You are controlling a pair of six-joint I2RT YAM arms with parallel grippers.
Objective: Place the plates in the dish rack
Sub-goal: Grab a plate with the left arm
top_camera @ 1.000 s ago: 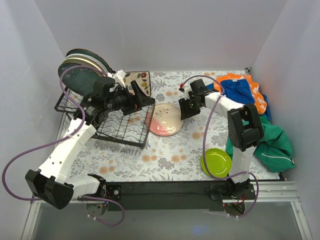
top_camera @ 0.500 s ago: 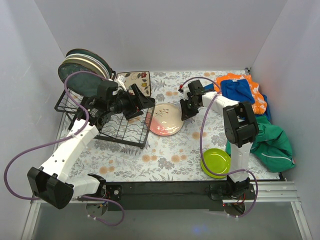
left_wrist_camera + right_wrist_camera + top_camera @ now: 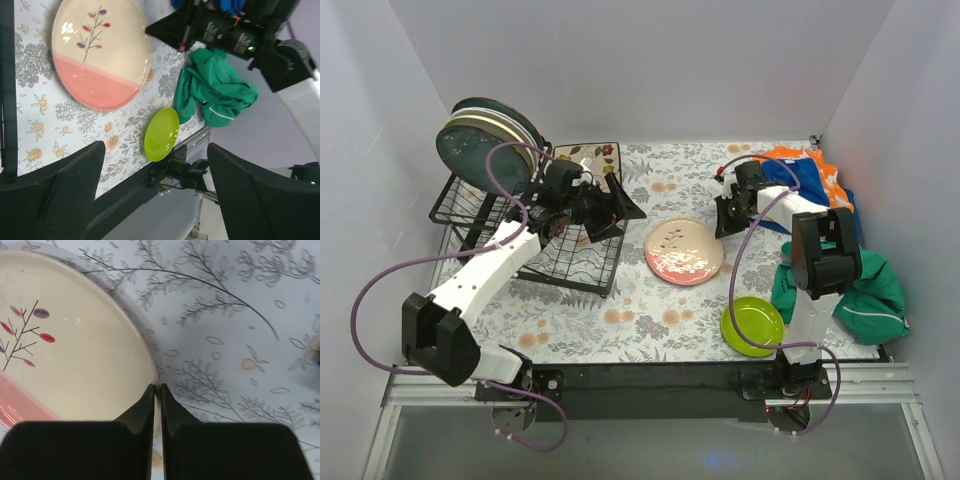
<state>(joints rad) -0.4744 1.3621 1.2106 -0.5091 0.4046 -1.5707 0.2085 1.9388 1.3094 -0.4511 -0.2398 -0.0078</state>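
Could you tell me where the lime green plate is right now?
In the top view, the lime green plate sits at the table's near right edge, by the right arm's base, with the green cloth just to its right.

Pink-cream plate [image 3: 685, 251] displaced rightward across the worktop [image 3: 650, 312], away from the dish rack [image 3: 570, 272]. Right hand [image 3: 156, 390] shifted right too, now pinching its rim. Left hand [image 3: 618, 205] advanced rightward.

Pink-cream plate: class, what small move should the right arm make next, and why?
Probably tip the rim up a little. The right pincer looks closed on the edge of the pink-cream plate, which lies flat on the table; the dish rack stands to its left, so it must leave the surface first.
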